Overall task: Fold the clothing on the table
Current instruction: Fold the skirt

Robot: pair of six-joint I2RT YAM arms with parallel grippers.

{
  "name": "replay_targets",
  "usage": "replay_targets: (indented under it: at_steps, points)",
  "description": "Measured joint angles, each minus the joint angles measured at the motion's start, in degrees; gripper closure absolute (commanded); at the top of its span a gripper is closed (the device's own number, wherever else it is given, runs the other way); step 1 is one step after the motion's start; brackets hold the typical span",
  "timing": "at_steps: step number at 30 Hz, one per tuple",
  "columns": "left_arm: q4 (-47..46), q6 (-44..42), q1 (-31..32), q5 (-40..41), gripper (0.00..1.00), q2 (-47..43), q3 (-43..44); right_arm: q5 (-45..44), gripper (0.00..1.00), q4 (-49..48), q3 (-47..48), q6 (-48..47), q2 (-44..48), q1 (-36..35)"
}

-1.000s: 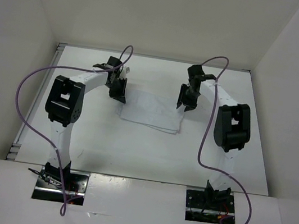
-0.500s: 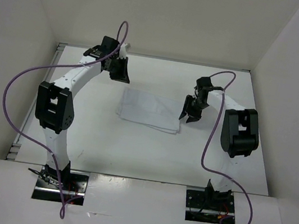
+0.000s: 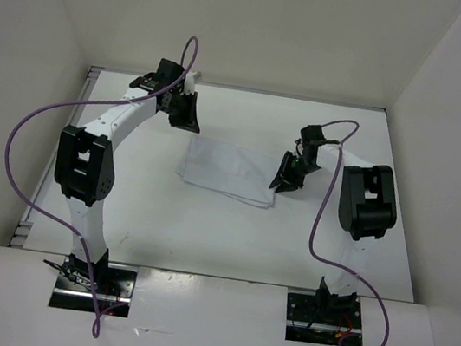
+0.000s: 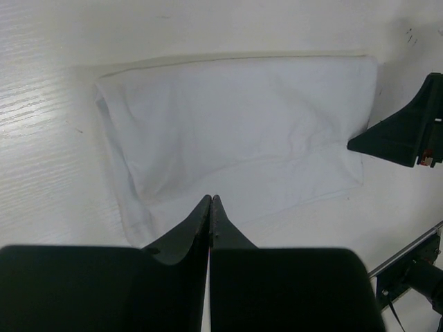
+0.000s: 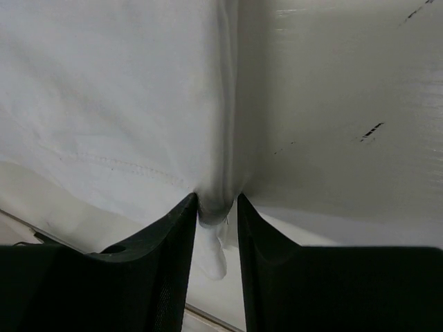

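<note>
White walls (image 3: pixel 238 16) closed the scene on three sides, and between them lay one flat white desk (image 3: pixel 204 230) with a thin metal rim. Two arms stood at its near edge, one left arm (image 3: pixel 84 158) and one right arm (image 3: pixel 366 203), each on its own black base plate. One purple cable ran along each arm, so there were two cables in all.

Only one piece of clothing (image 3: pixel 227 168) was on the desk. It was white and thin, it lay flat in a roughly rectangular shape with some faint creases, and it sat in the middle of the desk between the two arms.

The left fingers (image 4: pixel 210 207) were pressed together with nothing between them. In the top view they were at the far left corner of the clothing, and they did not touch it. In the left wrist view the clothing (image 4: pixel 235 131) spread out beyond their tips.

The right fingers (image 5: pixel 183 225) were at the right edge of the clothing. In the right wrist view a narrow ridge of the fabric (image 5: pixel 216 187) stood up between the two fingers, and they were closing on it. To the right of this ridge the bare desk (image 5: pixel 332 104) showed two small dark marks.
</note>
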State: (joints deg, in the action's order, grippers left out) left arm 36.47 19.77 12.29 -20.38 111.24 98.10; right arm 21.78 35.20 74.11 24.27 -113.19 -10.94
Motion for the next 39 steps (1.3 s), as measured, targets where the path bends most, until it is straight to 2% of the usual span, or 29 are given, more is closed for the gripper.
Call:
replay_targets:
  at_steps: [4, 6, 9, 12, 13, 16, 27, 31, 39]
  points:
    - [0.0, 0.0, 0.0, -0.4, 0.96, 0.0, 0.0, 0.0, 0.65, -0.3, -1.2, 1.1, 0.7, 0.0]
    - [0.0, 0.1, 0.0, -0.7, 0.96, 0.1, 0.0, 0.2, 0.68, -0.6, -1.9, 1.7, 1.0, 0.0]
    - [-0.1, 0.1, 0.0, -1.6, 0.96, 0.4, 0.0, 1.2, 0.76, -1.4, -2.7, 2.9, 1.0, -0.1]
    - [-0.3, 0.0, 0.1, -3.4, 0.95, 1.1, 0.1, 2.4, 0.87, -2.5, -3.6, 3.9, 0.9, -0.2]
    - [-0.5, -0.1, 0.2, -4.3, 0.94, 1.5, 0.1, 2.9, 0.93, -2.8, -3.7, 4.3, 0.7, -0.2]
    - [-0.7, -1.4, 0.9, -8.1, 0.94, 3.1, 0.2, 3.7, 0.99, -3.4, -3.7, 5.0, 0.3, -0.2]
    - [-4.3, -4.7, 8.9, -19.9, 0.94, 8.4, -2.9, -2.9, 1.0, -0.2, 1.8, 0.9, 0.3, -0.7]
    - [-4.9, -4.6, 10.7, -19.7, 0.96, 12.5, -2.8, -4.5, 1.0, 0.6, 2.8, -0.3, 0.3, -0.7]
    - [-4.8, -3.7, 13.0, -12.6, 1.0, 16.9, -2.8, -5.4, 1.0, 3.0, 3.5, -2.5, 0.3, -0.7]
